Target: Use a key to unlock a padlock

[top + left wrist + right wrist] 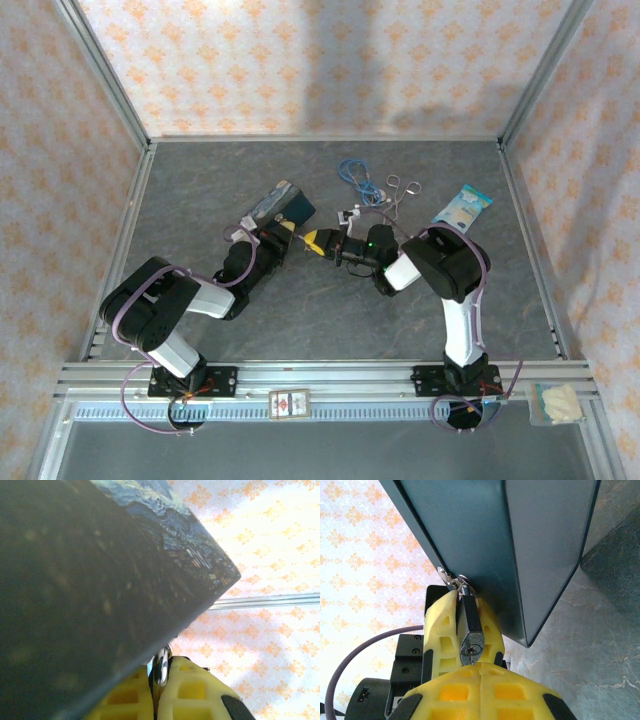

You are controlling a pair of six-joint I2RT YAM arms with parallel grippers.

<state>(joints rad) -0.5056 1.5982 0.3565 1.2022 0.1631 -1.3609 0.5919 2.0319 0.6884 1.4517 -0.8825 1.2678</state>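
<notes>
Two grippers meet nose to nose at the middle of the table (330, 310), just in front of the painted tin (285, 203).

Left gripper (284, 236): closed. In the right wrist view its yellow fingers (442, 630) clamp the padlock (470, 625) from both sides, with the dark body upright between them. In the left wrist view the same fingertips are shut around a bright metal piece (161, 662), directly under the edge of the tin (100, 580).

Padlock position: held out at the upper front edge of the tin (530, 540). Its shackle (462, 581) passes through a small silver hasp (442, 573) on the tin wall. The keyway face points toward the right wrist camera.

Right gripper (480, 666): closed, fingertips pressed together and touching the keyway face. A thin pale sliver of the key (469, 653) runs from the slot down into the seam between the fingertips; the rest of the key is hidden there. Cannot tell how far it is inserted or whether it is turned. Shackle looks seated in the body, as far as can be seen.

From above, the right gripper (318, 241) points left and the left gripper points right.

Elsewhere on the table, behind the right arm: a blue coiled cable (353, 175), ring-handled forceps (400, 190) beside it, and a pale blue packet (462, 208) farther right. All lie well apart from both grippers.
</notes>
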